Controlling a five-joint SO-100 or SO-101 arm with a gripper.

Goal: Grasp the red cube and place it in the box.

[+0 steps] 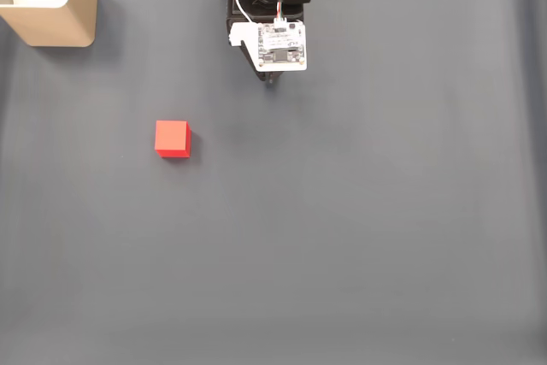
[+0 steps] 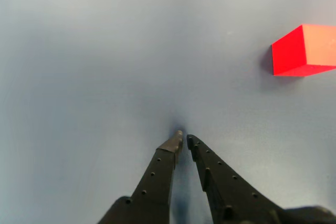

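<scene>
In the wrist view the red cube (image 2: 307, 50) lies at two o'clock from the empty gripper (image 2: 184, 139), whose jaws are nearly together.

Bare robotics test bench, plain dark grey fabric mat (image 1: 359, 237) covering the table, exposed white circuit board (image 1: 280, 44) on the arm

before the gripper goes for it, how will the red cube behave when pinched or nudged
The red cube looks solid with flat faces and sharp edges, so it should stay stiff and not roll. It sits flat on the grey mat, so a nudge would likely slide it rather than tip it. Its plain, smooth-looking faces might slip in a shallow pinch from the gripper.
</scene>
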